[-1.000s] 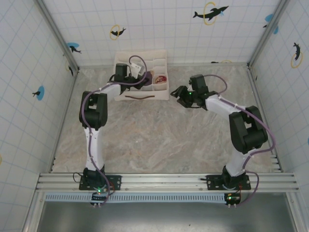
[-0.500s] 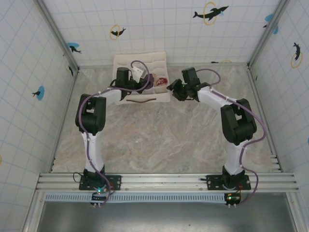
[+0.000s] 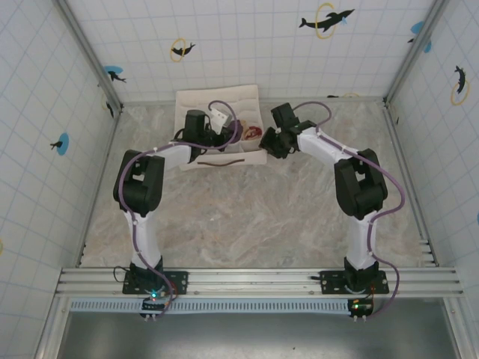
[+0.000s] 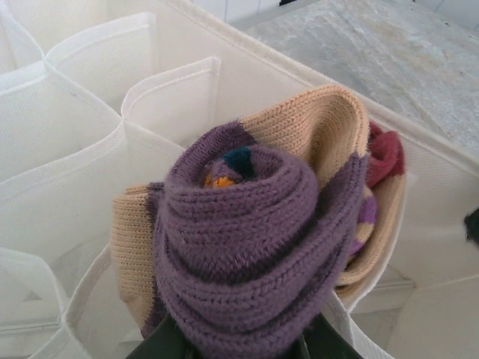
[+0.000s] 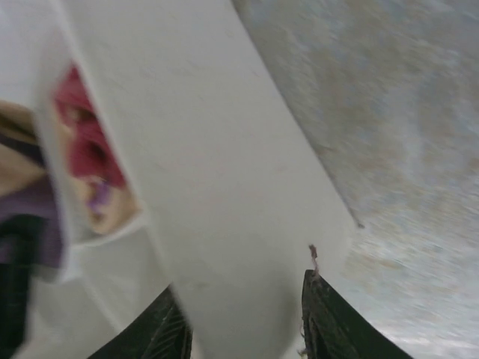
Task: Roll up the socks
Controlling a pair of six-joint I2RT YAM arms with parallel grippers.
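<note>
White gridded fabric organiser box (image 3: 196,101) sits upper centre in the top view, on the marbled beige surface (image 3: 239,224). It's tight against the back wall of white tiles with dolphin prints (image 3: 247,45). Brown strap handle (image 3: 217,158) lies along the box's near face. Both arms bend in toward it: left arm (image 3: 138,179) ends over the box's middle, right arm (image 3: 359,187) ends at the box's near right corner.

Left wrist view: left fingers (image 4: 159,350) at the bottom edge, narrow, holding a rolled purple knit sock (image 4: 247,247). Spiral end faces the camera, orange and teal bits at its core. Beige knit sock (image 4: 322,127) wraps behind and to the right of the roll. Another sock, dark red and beige, shows in the next cell at the right, with a striped cuff edge just below. The bundle hangs over the cell one in from the box's outer wall, centre to right of frame; can't tell if it touches the cell floor. Fabric dividers (image 4: 127,142) crowd it on the left and upper left, and the outer wall is close on the right.

Right wrist view, blurred: right fingers (image 5: 329,321) at the bottom edge, standing apart with the box's white wall between them. They don't pinch it yet. Red and beige knit shows inside the box at the left of frame, bare surface at upper right.
</note>
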